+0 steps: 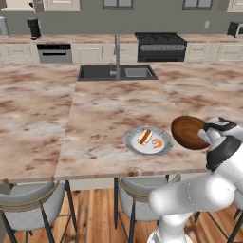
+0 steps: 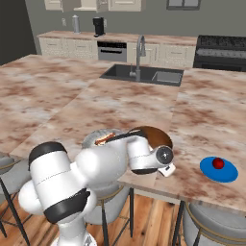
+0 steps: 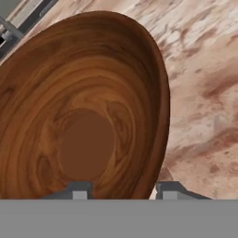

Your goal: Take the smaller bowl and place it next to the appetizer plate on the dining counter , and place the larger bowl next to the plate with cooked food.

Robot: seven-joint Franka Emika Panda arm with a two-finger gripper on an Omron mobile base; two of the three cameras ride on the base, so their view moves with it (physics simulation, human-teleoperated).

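A home kitchen, big stone island counter [image 1: 109, 109] with a sink [image 1: 117, 72] and tap [image 1: 116, 52], grey stools [image 1: 28, 204] on a wood floor, black stove [image 1: 160, 46], cream drawers [image 1: 19, 52], coffee maker [image 1: 33, 28] on the back counter

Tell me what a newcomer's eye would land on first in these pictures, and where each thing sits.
First comes the larger bowl, brown with swirling grain, looming right before the claw in the hand view and held above the dining counter's near edge beside the plate with cooked food. Next is the bright blue appetizer plate with its red piece, alone further right along that edge in the right base view.
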